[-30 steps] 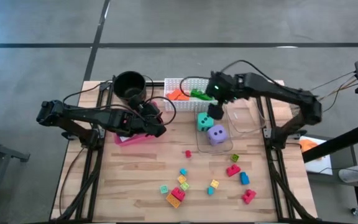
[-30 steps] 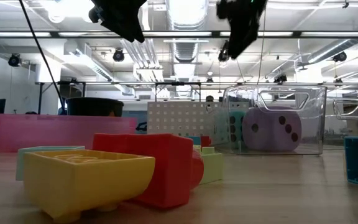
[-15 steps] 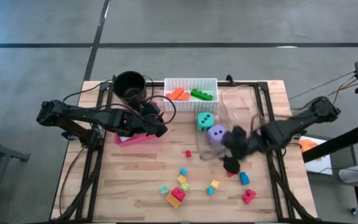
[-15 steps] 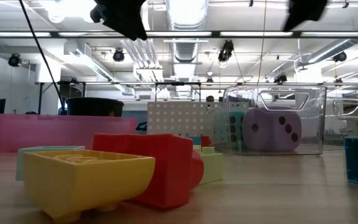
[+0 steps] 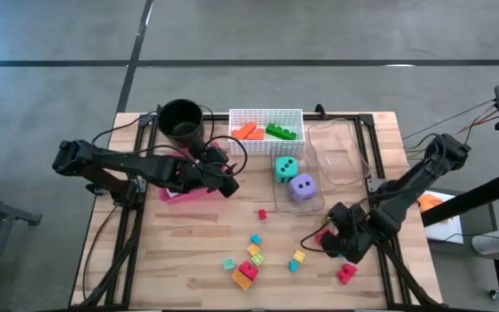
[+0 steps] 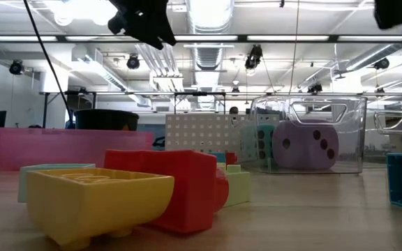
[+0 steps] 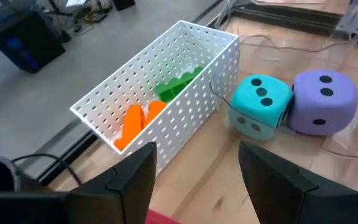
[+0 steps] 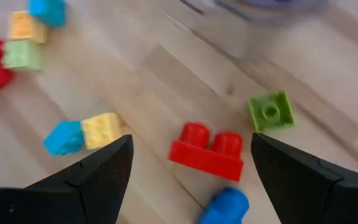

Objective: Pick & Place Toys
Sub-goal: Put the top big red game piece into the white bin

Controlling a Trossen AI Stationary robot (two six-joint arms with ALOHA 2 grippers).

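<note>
Small bright blocks lie loose on the near half of the table, among them a red two-stud block (image 8: 207,151), a green one (image 8: 270,111) and a blue one (image 8: 225,205). My right gripper (image 5: 336,239) hangs open and empty just above them; in the right wrist view (image 8: 190,144) its fingers stand either side of the red block. A teal die (image 5: 285,167) and a purple die (image 5: 301,186) sit mid-table. The white basket (image 5: 267,121) holds orange and green blocks. My left gripper (image 5: 228,184) is open and empty (image 7: 194,186) over the pink tray's (image 5: 176,192) right end.
A black cup (image 5: 180,120) stands at the far left beside the basket. A clear plastic bin (image 5: 336,156) sits right of the dice, and the purple die rests in a clear container (image 6: 306,143). More blocks lie near the front edge (image 5: 245,276), with a red one (image 5: 346,273) at the near right.
My right gripper has swung from above the white basket toward the table's near right and come down over the loose blocks by the red one. It stays open and empty. My left gripper has kept its place.
</note>
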